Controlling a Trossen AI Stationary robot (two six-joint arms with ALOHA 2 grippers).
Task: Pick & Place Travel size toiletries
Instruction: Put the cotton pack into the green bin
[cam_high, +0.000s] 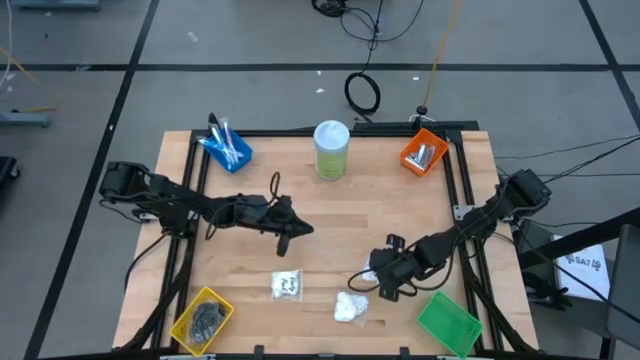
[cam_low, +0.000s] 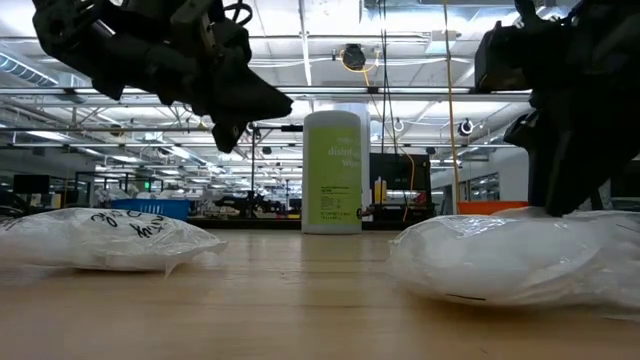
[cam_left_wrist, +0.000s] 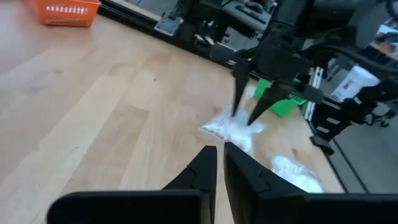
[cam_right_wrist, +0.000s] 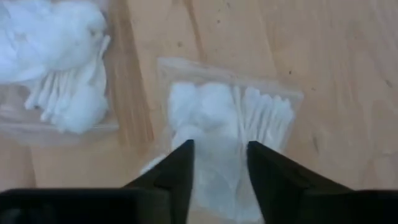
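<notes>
Two dark arms work over the wooden desk (cam_high: 330, 215), which carries four coloured bins at its corners; I judge they stand there so that each sort of toiletry gets its own place. The blue bin (cam_high: 228, 150) already holds thin sticks; the orange bin (cam_high: 424, 153) holds silver tubes; the yellow bin (cam_high: 203, 318) holds dark discs; the green bin (cam_high: 447, 322) looks empty, so probably the white packets belong there. A tall pale-green canister (cam_high: 331, 150) stands upright between the far bins. The left tool (cam_high: 293, 231) hangs over the middle of the desk with its fingers closed on nothing, probably waiting. The right tool (cam_right_wrist: 219, 163) is low over one clear packet of cotton items (cam_right_wrist: 230, 130), its fingers apart on both sides of the bag but not yet pressing it, as far as I can judge; a second such packet (cam_right_wrist: 59, 68) lies just beside. Another small packet (cam_high: 287, 285) lies apart, nearer to the left arm.
</notes>
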